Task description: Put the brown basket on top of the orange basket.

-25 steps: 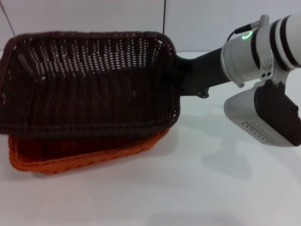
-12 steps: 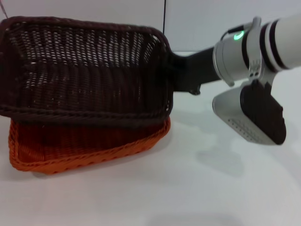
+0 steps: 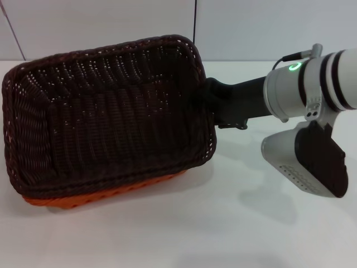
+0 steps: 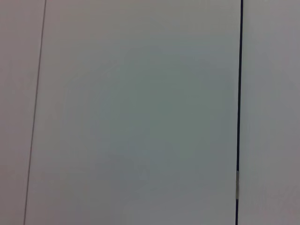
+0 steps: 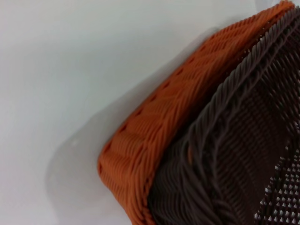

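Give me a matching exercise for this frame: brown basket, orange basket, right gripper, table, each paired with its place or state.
Things:
1. brown basket
2. orange basket
3. right gripper
4. table

Places or states:
A. white surface under everything
B. underneath, only an edge showing
C. at the brown basket's right rim
D. nested on top, slightly tilted

Pairs: 1-D, 2-B, 3-C, 4-A

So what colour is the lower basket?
Bright orange: the orange basket shows best in the right wrist view.
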